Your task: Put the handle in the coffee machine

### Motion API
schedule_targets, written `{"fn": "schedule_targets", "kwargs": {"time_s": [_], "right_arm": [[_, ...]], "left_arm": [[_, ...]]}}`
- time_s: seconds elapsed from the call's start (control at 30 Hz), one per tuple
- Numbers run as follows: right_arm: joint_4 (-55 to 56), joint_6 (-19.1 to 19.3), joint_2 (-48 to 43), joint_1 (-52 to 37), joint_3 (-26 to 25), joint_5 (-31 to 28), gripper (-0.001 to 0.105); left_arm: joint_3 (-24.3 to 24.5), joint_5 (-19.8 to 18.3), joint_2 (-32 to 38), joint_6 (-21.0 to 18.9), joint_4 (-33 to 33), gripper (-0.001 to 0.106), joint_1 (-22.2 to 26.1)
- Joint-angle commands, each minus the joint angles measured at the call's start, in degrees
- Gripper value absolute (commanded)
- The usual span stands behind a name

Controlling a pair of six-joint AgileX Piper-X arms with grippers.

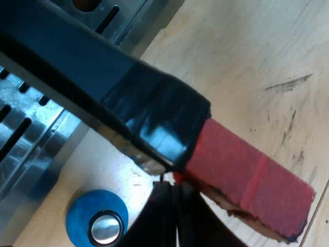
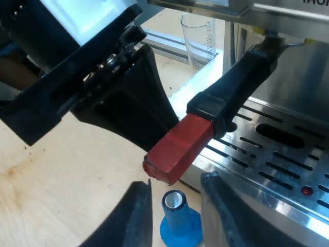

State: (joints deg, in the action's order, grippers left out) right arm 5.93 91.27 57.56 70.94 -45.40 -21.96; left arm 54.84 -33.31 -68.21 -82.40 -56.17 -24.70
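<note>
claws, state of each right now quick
left claw: closed, tips against the dark handle with the red end, gripping nothing
right claw: open, empty, over the blue round tamper

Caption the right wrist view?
Open right gripper above blue tamper; left gripper at the handle's red end, by the machine.

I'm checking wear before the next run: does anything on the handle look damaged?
Yes: the red end of the handle looks chipped and ragged along one edge near its tip. Dark scuffs also mark the wooden table.
</note>
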Motion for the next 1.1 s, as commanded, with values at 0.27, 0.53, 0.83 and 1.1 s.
{"fn": "schedule_targets", "kwargs": {"time_s": [0.27,0.53,0.83,1.1], "right_arm": [[-0.1,0.16,-0.35,0.09,-0.05,-0.03,0.046],[0.11,0.16,-0.35,0.09,-0.05,-0.41,0.063],[4.37,0.12,-0.35,0.09,-0.05,-0.41,0.063],[7.16,0.12,-0.47,0.09,-0.05,-1.17,0.063]], "left_arm": [[1.98,-8.44,1.15,-0.35,1.89,0.0,1.18],[1.98,-8.43,3.85,0.42,-2.87,0.0,9.69],[1.98,-8.24,11.5,0.4,-4.77,0.042,14.65],[1.98,-8.09,16.85,0.08,-8.95,0.062,14.72]]}}
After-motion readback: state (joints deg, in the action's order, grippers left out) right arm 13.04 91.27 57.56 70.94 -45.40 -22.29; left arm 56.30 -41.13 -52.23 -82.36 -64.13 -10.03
